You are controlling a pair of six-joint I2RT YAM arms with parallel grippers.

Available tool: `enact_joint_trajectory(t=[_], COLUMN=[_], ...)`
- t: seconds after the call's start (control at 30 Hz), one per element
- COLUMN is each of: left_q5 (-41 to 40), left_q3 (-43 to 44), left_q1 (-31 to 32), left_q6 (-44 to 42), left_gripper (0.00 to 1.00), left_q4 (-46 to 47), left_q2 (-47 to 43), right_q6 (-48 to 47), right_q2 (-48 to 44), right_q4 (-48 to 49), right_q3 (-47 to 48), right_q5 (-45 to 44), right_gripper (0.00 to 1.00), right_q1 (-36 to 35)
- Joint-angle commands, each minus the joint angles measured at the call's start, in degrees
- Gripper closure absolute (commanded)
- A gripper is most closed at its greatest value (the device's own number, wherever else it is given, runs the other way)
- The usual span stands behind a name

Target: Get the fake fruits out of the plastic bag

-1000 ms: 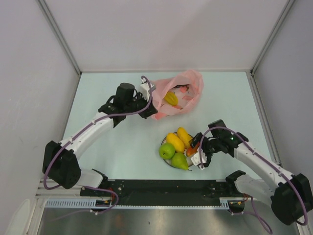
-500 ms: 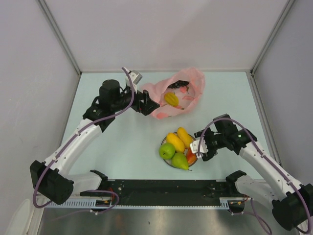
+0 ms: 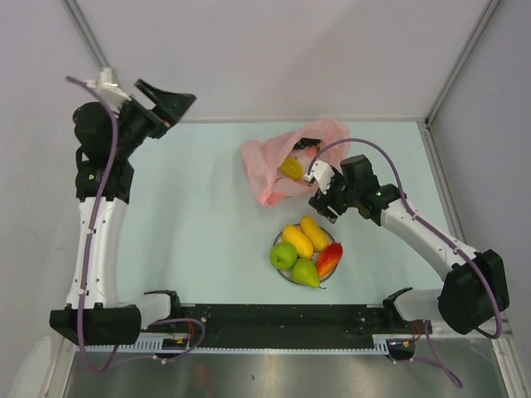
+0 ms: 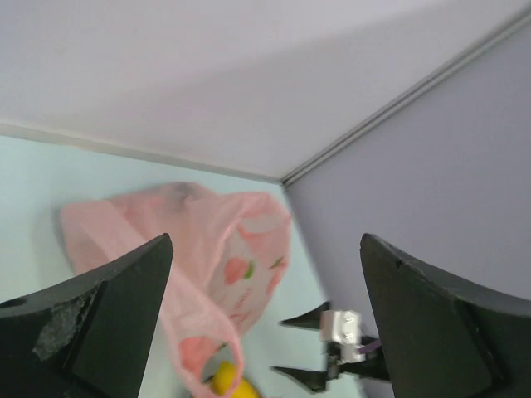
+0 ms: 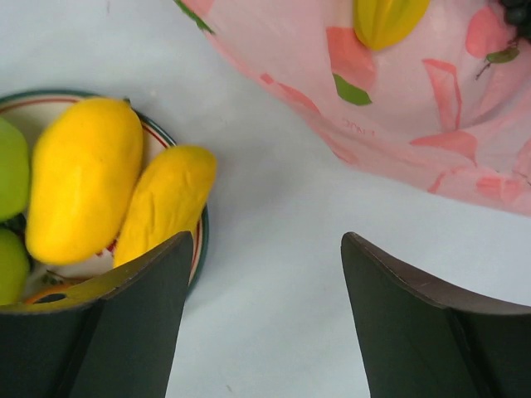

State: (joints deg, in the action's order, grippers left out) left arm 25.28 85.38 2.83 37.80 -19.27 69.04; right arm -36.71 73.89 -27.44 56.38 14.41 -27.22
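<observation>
The pink plastic bag (image 3: 286, 162) lies slumped at the back of the table with its mouth toward the plate. A yellow star fruit (image 3: 290, 168) and a dark grape bunch (image 3: 307, 146) lie inside it. My right gripper (image 3: 318, 191) hovers open and empty just right of the bag's mouth, between the bag (image 5: 398, 108) and the plate. Both mangoes (image 5: 83, 174) (image 5: 166, 203), a green apple (image 3: 283, 255), a green pear (image 3: 304, 273) and a red-orange fruit rest on the plate. My left gripper (image 3: 170, 108) is raised high at the far left, open and empty, pointing level.
The white plate (image 3: 276, 240) stands near the front centre, its rim (image 5: 202, 228) close to my right gripper's left finger. Grey walls enclose the table at the back and on both sides. Bare table lies to the left of the bag and plate.
My left gripper opened, let go of the bag and swung up to the far left. The bag slumped. My right gripper left the red-orange fruit on the plate and moved toward the bag.
</observation>
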Motion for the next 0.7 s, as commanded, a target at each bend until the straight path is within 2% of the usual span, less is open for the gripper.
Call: enact_joint_trajectory(t=[0.0,0.1,0.27,0.43,0.67], left_q5=[10.8,11.1,10.4,9.4,11.1], left_q3=[-7.5,-7.2,-6.7,-4.1,-6.5], left_q1=[-8.6,-9.4,-11.1,-12.6,-12.5], left_q6=[35.1,35.8,35.8,37.7,39.8], left_gripper=[0.00,0.00,0.00,0.00,0.00], left_q4=[11.6,13.8,7.2,2.2,6.9], left_q2=[0.3,-0.4,-1.1,-1.7,-3.7], right_q6=[10.4,11.7,13.1,15.3,16.0], right_q2=[2.4,4.6,9.0,10.5,11.2], right_q4=[4.6,9.5,16.3,18.8,21.3], right_q3=[2.1,2.2,4.0,5.1,5.4], right_q5=[0.4,0.6,2.7,4.0,4.2], right_gripper=[0.24,0.24,0.24,0.24,0.23], right_q1=[-1.0,-0.4,-1.0,-2.0,-3.4])
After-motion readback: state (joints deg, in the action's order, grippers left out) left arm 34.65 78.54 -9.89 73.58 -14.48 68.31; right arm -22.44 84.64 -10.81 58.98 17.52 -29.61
